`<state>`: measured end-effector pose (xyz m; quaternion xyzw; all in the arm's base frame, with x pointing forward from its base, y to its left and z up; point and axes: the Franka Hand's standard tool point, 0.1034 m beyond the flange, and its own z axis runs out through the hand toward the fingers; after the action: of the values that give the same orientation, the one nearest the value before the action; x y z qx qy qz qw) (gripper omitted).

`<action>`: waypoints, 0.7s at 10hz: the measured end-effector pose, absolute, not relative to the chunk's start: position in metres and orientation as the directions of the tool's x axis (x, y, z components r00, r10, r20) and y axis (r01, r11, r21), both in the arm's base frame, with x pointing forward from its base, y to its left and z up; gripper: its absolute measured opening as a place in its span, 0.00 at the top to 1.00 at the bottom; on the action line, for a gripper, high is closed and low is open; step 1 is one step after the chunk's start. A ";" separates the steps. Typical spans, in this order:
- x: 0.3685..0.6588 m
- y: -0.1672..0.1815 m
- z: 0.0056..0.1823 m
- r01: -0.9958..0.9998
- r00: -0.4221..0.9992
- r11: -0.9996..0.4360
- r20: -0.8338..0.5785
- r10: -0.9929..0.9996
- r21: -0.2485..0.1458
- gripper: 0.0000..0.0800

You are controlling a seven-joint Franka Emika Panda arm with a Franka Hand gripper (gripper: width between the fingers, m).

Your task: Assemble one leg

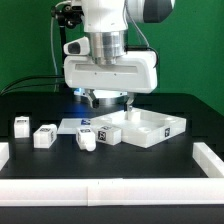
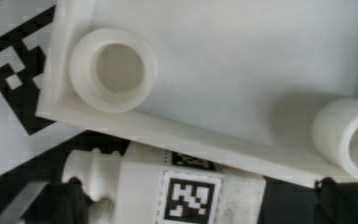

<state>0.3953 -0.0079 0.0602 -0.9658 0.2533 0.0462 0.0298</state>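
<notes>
In the wrist view a white leg with a square tag lies on its side against the edge of the large flat white piece, which shows two round sockets. My gripper is open. Its dark fingertips stand at either end of the leg, and I see no grip on it. In the exterior view the gripper hangs over that leg, next to the flat piece.
Another leg lies just beside the first. Two more legs lie toward the exterior view's left. The marker board lies behind them and shows in the wrist view. White rails border the table.
</notes>
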 end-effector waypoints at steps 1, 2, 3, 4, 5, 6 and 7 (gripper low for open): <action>0.380 -0.008 0.053 -0.549 0.834 -0.835 -0.089 -0.545 -0.034 0.19; 0.352 -0.003 0.042 -0.580 0.812 -0.815 -0.099 -0.576 -0.016 0.19; 0.336 0.003 0.035 -0.599 0.795 -0.801 -0.121 -0.594 -0.005 0.19; 0.333 0.007 0.034 -0.639 0.763 -0.769 -0.128 -0.633 -0.009 0.19; 0.333 0.011 0.032 -0.661 0.745 -0.750 -0.133 -0.654 -0.013 0.19; 0.337 0.014 0.031 -0.654 0.751 -0.756 -0.124 -0.648 -0.014 0.19; 0.337 0.013 0.029 -0.652 0.753 -0.758 -0.125 -0.646 -0.012 0.19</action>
<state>0.3373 0.0131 0.0295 -0.9359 0.3468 0.0565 0.0274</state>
